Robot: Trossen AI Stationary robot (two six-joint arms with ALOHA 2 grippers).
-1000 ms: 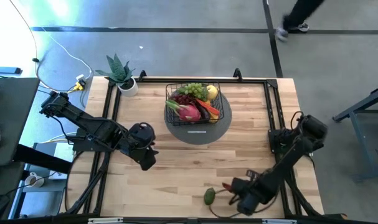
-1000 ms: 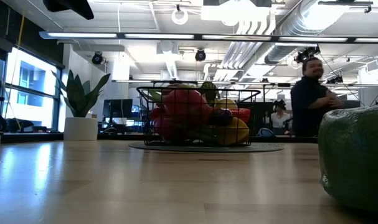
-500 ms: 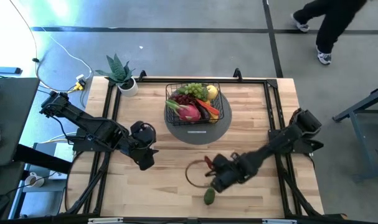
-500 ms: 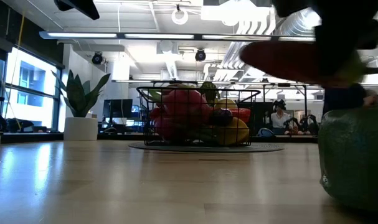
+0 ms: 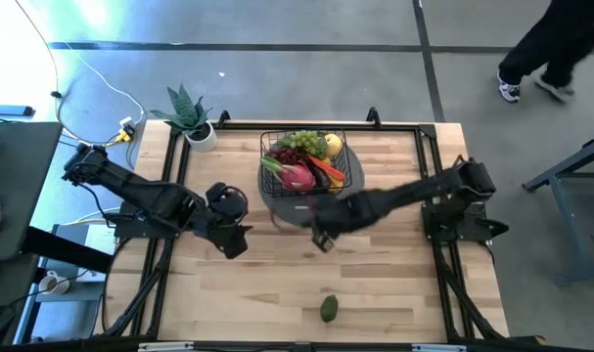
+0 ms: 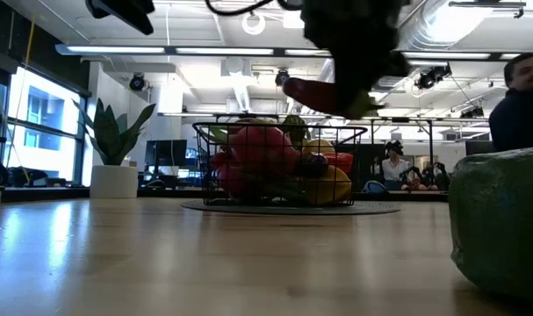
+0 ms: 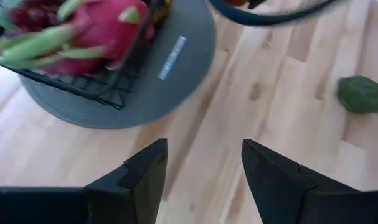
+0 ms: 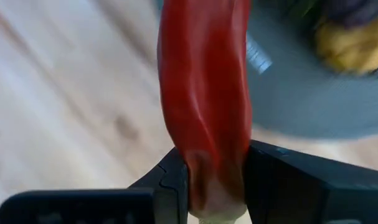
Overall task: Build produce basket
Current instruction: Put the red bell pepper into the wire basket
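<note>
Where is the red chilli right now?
The long red chilli is clamped in the right pincer, held above the table just in front of the round grey mat under the black wire-mesh basket.

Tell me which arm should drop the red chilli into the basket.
Right. The right gripper is already shut on the red chilli and sits beside the basket. The left gripper is open, holds nothing, and waits farther off over the table.

No writing could be read anywhere; the round grey mat [image 7: 176,74] under the basket [image 5: 306,161] carried a small pale label [image 7: 172,50], but its print was too blurred to make out
</note>
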